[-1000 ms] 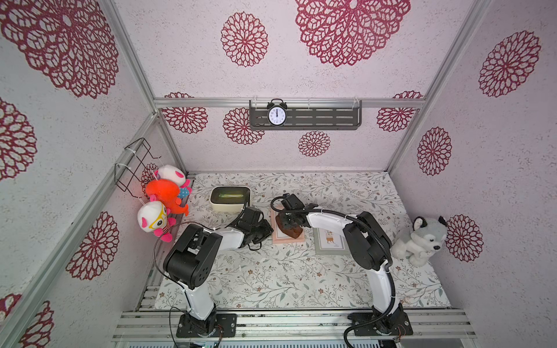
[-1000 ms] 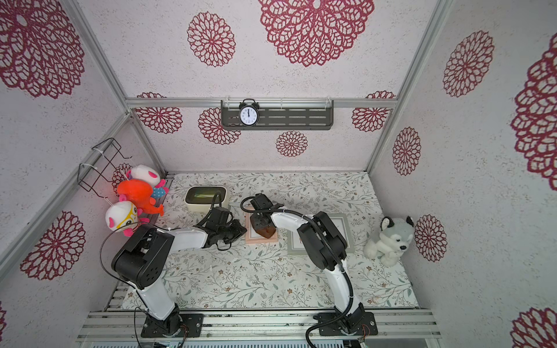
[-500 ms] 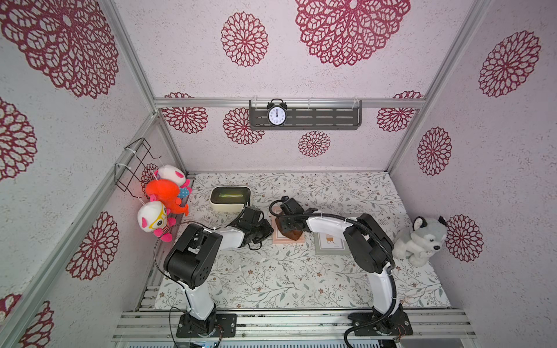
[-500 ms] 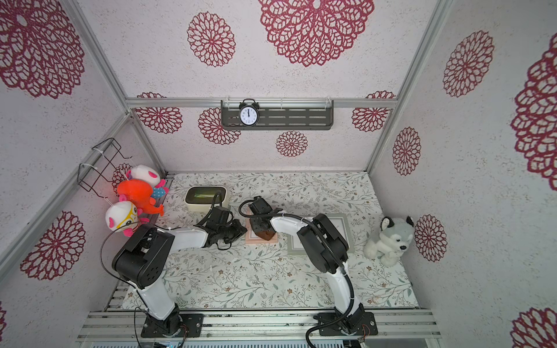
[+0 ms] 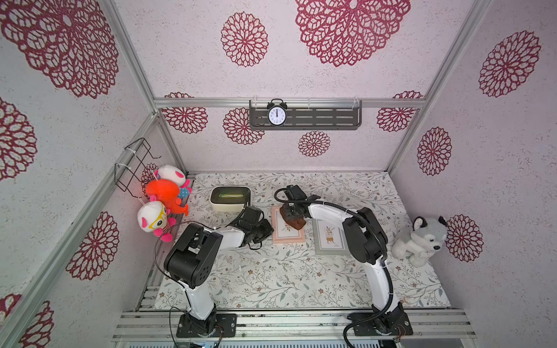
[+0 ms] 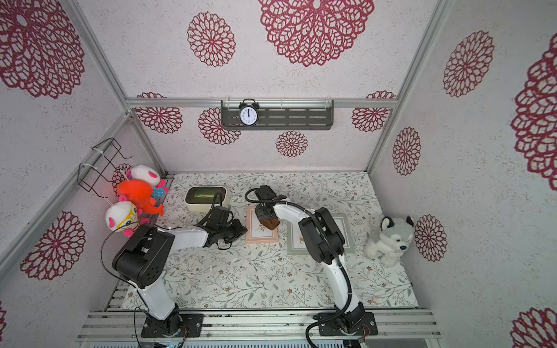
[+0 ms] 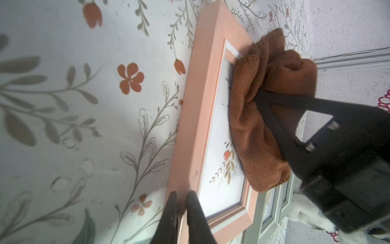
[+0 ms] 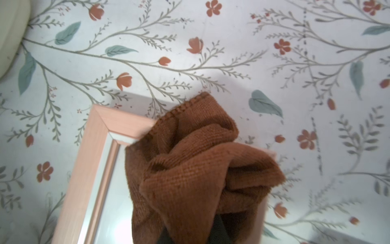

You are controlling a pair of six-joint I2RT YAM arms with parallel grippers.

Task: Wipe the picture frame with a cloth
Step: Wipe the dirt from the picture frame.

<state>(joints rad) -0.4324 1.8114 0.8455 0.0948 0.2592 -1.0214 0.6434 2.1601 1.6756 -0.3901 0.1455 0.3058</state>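
The picture frame (image 5: pixel 286 238) (image 6: pixel 259 238) is pink and lies flat on the floral table in both top views. The brown cloth (image 5: pixel 295 222) (image 6: pixel 269 222) sits bunched on its far end, and my right gripper (image 5: pixel 290 212) (image 8: pixel 193 230) is shut on it. In the right wrist view the cloth (image 8: pixel 190 169) hides the fingertips and covers the frame's far corner (image 8: pixel 92 135). My left gripper (image 5: pixel 267 232) (image 7: pixel 182 195) is shut, its tips resting on the pink frame's (image 7: pixel 202 88) near left rim. The left wrist view also shows the cloth (image 7: pixel 253 131) pressed on the glass.
A grey-green frame (image 5: pixel 328 241) (image 6: pixel 294 245) lies just right of the pink one, partly under my right arm. A cream dish (image 5: pixel 230 200) stands behind my left gripper. A husky plush (image 5: pixel 420 241) sits at the right wall, and plush toys (image 5: pixel 164 195) hang at the left.
My right gripper has shifted the cloth slightly along the pink frame toward its far end. The left gripper has stayed on the frame's rim.
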